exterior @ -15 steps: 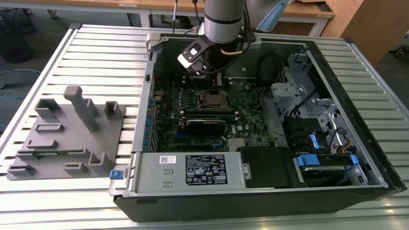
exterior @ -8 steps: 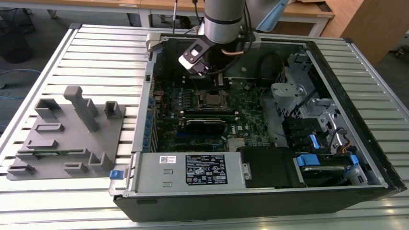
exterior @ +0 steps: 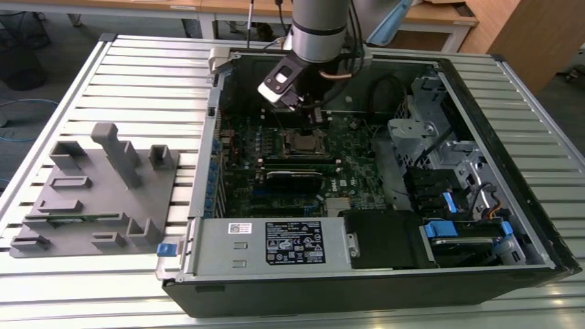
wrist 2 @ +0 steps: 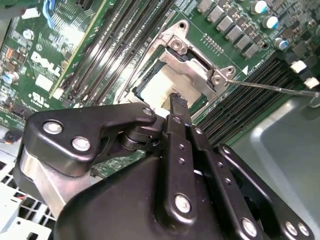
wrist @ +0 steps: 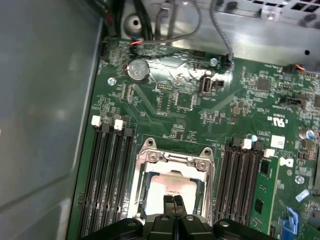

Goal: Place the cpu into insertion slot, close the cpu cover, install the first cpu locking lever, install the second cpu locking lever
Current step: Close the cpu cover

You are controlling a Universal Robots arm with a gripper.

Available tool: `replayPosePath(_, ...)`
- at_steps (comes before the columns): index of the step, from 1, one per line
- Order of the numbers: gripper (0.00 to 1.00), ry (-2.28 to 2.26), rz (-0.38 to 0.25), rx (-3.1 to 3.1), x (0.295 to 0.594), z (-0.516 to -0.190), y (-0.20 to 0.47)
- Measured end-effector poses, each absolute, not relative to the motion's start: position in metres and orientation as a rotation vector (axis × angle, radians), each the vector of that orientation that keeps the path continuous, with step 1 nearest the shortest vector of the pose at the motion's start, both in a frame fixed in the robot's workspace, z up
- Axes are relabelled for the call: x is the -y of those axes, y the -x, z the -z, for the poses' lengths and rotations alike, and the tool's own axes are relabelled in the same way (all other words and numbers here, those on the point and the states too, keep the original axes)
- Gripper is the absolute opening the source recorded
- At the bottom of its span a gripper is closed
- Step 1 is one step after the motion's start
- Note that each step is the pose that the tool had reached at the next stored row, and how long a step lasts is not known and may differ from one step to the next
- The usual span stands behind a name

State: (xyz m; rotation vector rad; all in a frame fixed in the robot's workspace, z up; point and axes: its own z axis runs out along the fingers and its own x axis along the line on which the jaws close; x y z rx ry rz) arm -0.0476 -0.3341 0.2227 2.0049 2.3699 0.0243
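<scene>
A slatted metal counter (exterior: pixel 137 75) carries an open computer case (exterior: pixel 366 301) lying on its side, with a grey moulded fixture (exterior: pixel 92 205) beside it on the exterior view's left. The arm (exterior: pixel 320 27) reaches down from the far side into the case, over the green motherboard (exterior: pixel 357 164), and ends just above the insertion slot (exterior: pixel 300 142), which sits in the middle of the board's far half. In the first wrist view, banks of long black memory slots (wrist: pixel 107 180) flank the socket on either side. The cpu cover (wrist: pixel 172 161), a silvery frame, lies down flat over the insertion slot (wrist: pixel 141 190), and the cpu (wrist: pixel 167 186) is seated inside, its pale metal top showing through the cover's window. The jaws are pressed together with nothing between them, their narrow tip poised over the near edge of that window, above the chip; whether the tip touches the metal I cannot tell. In the second wrist view the same tip stands in front of the cpu (wrist 2: pixel 170 82) and the cover (wrist 2: pixel 195 67), and a thin wire locking lever (wrist 2: pixel 272 86) runs out sideways from the cover's corner across the neighbouring slots. A round coin cell (wrist: pixel 138 70) sits near the board's far edge.
</scene>
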Motion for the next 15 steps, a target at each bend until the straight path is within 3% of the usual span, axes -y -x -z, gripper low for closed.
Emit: replayPosePath(15, 0.10, -1.822, -0.029, -2.515, 0.3341, -0.2214, 0.0478)
